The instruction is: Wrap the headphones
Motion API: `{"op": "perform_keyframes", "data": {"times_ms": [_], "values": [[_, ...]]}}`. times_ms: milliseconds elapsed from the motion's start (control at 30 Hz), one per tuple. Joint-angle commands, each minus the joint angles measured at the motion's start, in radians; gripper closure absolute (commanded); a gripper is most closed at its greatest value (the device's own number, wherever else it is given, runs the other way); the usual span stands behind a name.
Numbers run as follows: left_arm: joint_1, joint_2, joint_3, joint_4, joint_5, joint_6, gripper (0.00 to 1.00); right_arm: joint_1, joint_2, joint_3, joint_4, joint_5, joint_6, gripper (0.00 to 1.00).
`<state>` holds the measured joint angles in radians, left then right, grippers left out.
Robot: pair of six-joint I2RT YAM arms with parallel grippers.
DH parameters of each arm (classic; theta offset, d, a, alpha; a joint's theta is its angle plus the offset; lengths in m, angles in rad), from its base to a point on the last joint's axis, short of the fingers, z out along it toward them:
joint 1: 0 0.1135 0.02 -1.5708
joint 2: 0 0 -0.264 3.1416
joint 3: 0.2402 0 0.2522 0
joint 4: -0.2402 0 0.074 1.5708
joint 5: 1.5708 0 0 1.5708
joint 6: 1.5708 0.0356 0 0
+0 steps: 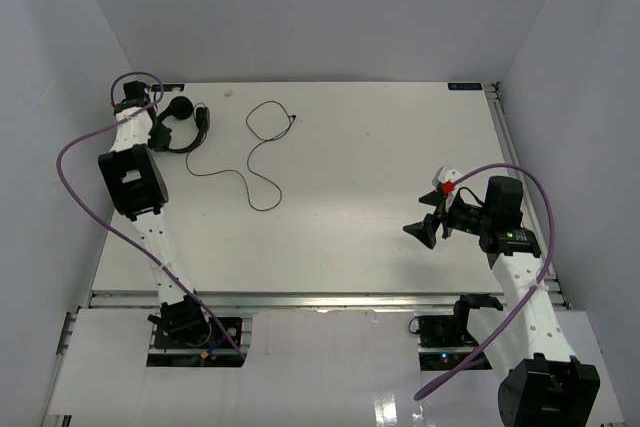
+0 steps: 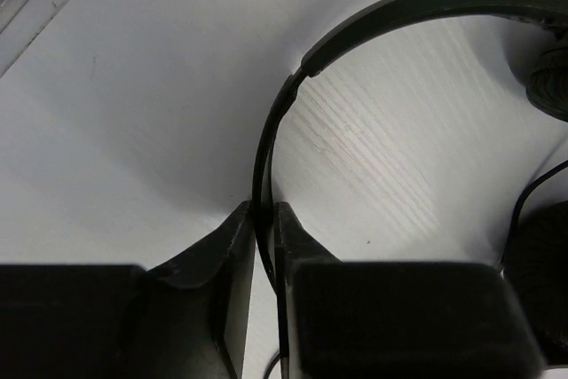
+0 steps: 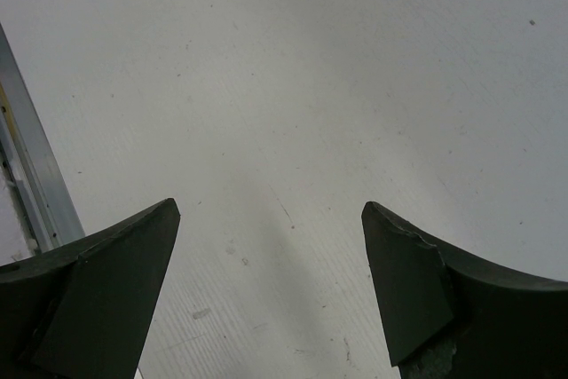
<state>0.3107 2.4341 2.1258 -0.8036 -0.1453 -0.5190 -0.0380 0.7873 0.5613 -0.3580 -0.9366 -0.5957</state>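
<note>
Headphones (image 1: 181, 124) are seen at the far left corner of the table (image 1: 380, 147), right at the left gripper (image 1: 155, 127), with the earcups on the side away from the arm. In the left wrist view the thin headband (image 2: 266, 153) is pinched between the jaws of that gripper (image 2: 264, 219), which are closed onto it; the band arcs away from the fingers and curves over towards one earcup (image 2: 546, 268).

The cord (image 1: 262, 162) is laid out in loose loops to the right of the earcups, running towards the middle of the table and ending near the far edge.

The right gripper (image 1: 425, 230) is held well apart from all this, over the right side, with its jaws wide apart and nothing between them (image 3: 269, 210). The cord lies to its left, so a reach leftward across the table is judged necessary before any winding can be done.
</note>
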Motion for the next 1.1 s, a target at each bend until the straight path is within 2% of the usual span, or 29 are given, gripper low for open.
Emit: {"op": "perform_keyframes", "data": {"times_ms": [0,33,300,400,567,633,800,900,967,1000,1033,1067], "values": [[-0.004,0.032,0.010,-0.029,0.005,0.038,0.92,0.004,-0.001,0.043,-0.001,0.008,-0.012,0.10],[-0.004,0.033,0.003,-0.031,0.007,0.045,1.00,0.004,-0.002,0.043,-0.001,0.008,-0.012,0.10],[-0.006,-0.095,-0.086,0.022,0.038,0.105,1.00,0.004,-0.014,0.035,0.000,0.008,-0.019,0.10],[-0.017,-0.230,-0.134,0.065,0.065,0.137,1.00,0.004,-0.023,0.027,-0.005,0.003,-0.028,0.10],[-0.061,-0.541,-0.359,0.199,0.195,0.161,1.00,0.004,-0.038,0.014,-0.041,-0.059,-0.090,0.10],[-0.130,-0.638,-0.420,0.222,0.255,0.180,1.00,0.005,-0.044,0.007,-0.057,-0.106,-0.125,0.10],[-0.406,-0.872,-0.545,0.232,0.241,0.268,1.00,0.008,-0.051,0.026,-0.186,-0.277,-0.383,0.10],[-0.510,-0.946,-0.573,0.221,0.251,0.286,1.00,0.009,-0.066,0.059,-0.207,-0.330,-0.435,0.10],[-0.590,-1.011,-0.560,0.197,0.270,0.286,1.00,0.010,-0.082,0.071,0.015,-0.361,-0.263,0.10],[-0.601,-1.018,-0.557,0.188,0.274,0.286,1.00,0.011,-0.083,0.064,0.060,-0.360,-0.225,0.10],[-0.622,-1.034,-0.550,0.180,0.286,0.271,1.00,0.013,-0.081,0.039,0.268,-0.306,-0.018,0.10],[-0.653,-1.058,-0.540,0.173,0.303,0.249,1.00,0.015,-0.077,0.007,0.566,-0.232,0.281,0.10]]}}
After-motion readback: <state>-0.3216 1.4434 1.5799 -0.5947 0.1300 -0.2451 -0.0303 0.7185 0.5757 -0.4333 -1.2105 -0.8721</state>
